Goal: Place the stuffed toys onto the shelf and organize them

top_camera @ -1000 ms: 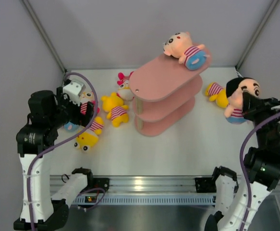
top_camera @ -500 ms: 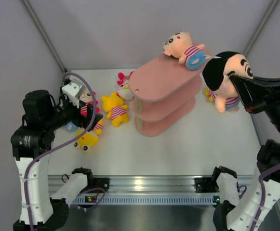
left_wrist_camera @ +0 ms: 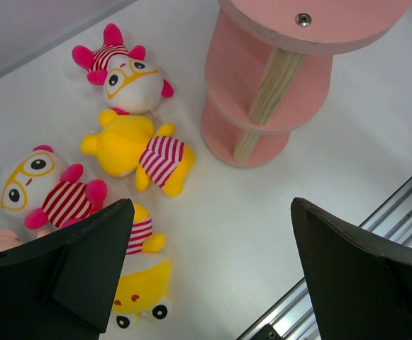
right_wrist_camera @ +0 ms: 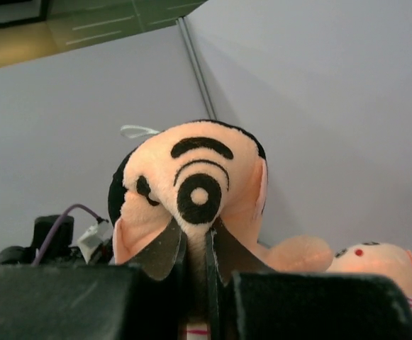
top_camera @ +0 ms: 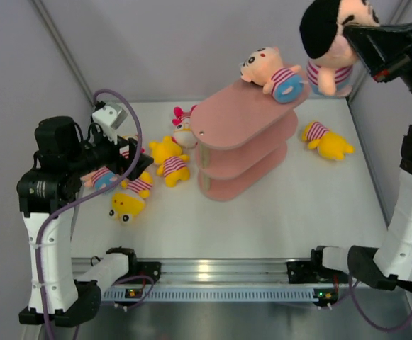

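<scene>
The pink three-tier shelf stands mid-table, also in the left wrist view. A peach toy with blue shorts lies on its top board. My right gripper is shut on a black-haired doll, pinching its face, held high above the shelf's right end. My left gripper is open and empty, hovering over the toys at the left: a yellow bear, two white dolls with pink ears, and a yellow duck-like toy. Another yellow toy lies right of the shelf.
Grey walls close in the table at the back and sides. An aluminium rail runs along the near edge. A purple cable loops beside the left arm.
My right gripper has lifted the black-haired doll from the table at the right up and back, now high above the shelf's right end. My left gripper shifted slightly over the left toys.
</scene>
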Controlling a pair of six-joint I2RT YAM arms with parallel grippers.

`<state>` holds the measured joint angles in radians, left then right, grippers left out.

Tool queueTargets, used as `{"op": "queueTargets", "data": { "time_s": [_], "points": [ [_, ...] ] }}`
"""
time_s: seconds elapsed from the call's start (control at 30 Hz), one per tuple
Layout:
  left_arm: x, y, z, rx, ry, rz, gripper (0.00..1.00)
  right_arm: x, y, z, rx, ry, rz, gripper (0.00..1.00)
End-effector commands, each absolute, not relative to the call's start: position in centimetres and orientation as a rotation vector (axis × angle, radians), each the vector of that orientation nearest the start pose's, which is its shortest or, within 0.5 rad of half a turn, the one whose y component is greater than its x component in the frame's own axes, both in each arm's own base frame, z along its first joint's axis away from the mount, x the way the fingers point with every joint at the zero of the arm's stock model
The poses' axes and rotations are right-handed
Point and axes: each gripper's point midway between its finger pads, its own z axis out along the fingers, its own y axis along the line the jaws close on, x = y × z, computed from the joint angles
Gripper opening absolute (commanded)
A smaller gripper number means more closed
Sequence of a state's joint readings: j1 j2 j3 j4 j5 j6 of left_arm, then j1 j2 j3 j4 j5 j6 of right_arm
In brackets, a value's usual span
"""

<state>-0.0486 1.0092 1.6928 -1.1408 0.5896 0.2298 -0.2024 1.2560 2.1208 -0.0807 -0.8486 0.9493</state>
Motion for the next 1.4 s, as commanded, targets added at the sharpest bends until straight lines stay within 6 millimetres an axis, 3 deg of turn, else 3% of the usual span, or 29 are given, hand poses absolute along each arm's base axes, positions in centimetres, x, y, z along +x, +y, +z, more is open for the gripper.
{"op": "queueTargets", "data": {
  "time_s": [0.0,0.03,0.07,0.1,0.13,0.27,0.3,0.33,0.4,0.43,0.53,0.73,0.8,0.97,1.13,1.37],
  "points": [
    [21.0,-10.2,40.5,0.629,1.873,-0.496,0.99,23.3,13.6,66.7,-0.21,1.199,0.967,0.0],
    [20.9,-10.1,40.5,0.633,1.869,-0.486,0.99,23.7,15.6,65.7,-0.248,1.226,0.984,0.0],
    [20.9,-10.0,40.3,0.633,1.872,-0.483,0.99,24.9,16.5,63.9,-0.22,1.302,0.979,0.0],
    [20.8,-9.9,40.1,0.633,1.875,-0.477,0.99,26.3,16.4,63.4,-0.145,1.321,0.923,0.0],
    [20.7,-9.9,40.1,0.641,1.869,-0.466,0.99,26.8,18.9,62.1,-0.187,1.366,0.939,0.0],
    [20.6,-9.4,39.1,0.648,1.885,-0.436,0.99,29.0,21.0,60.5,-0.094,1.434,0.828,0.0],
    [20.5,-9.4,39.0,0.649,1.885,-0.431,0.99,28.6,21.6,60.5,-0.098,1.445,0.833,0.0],
    [20.5,-9.2,38.9,0.655,1.883,-0.417,0.99,30.1,22.5,59.2,-0.095,1.486,0.801,0.0],
    [20.4,-9.1,38.5,0.659,1.891,-0.411,0.99,31.2,22.2,58.7,-0.054,1.511,0.726,0.0],
    [20.4,-9.1,38.4,0.663,1.889,-0.408,0.99,32.3,23.1,56.7,-0.068,1.575,0.676,0.0],
    [20.4,-9.1,37.8,0.67,1.9,-0.412,0.99,34.3,23.2,54.0,-0.06,1.647,0.569,0.0],
    [20.9,-9.1,36.7,0.671,1.937,-0.42,0.99,36.2,24.7,50.0,-0.12,1.766,0.497,0.0],
    [21.0,-9.2,36.3,0.671,1.947,-0.428,0.99,36.6,24.3,48.9,-0.112,1.796,0.448,0.0],
    [21.2,-9.2,35.8,0.676,1.962,-0.437,0.99,38.0,23.5,47.0,-0.099,1.829,0.331,0.06],
    [21.1,-9.1,35.5,0.679,1.966,-0.429,0.99,39.1,24.5,45.1,-0.139,1.87,0.309,0.1],
    [20.9,-8.9,35.2,0.684,1.967,-0.413,0.99,39.5,24.7,43.8,-0.181,1.894,0.28,0.19]
  ]
}}
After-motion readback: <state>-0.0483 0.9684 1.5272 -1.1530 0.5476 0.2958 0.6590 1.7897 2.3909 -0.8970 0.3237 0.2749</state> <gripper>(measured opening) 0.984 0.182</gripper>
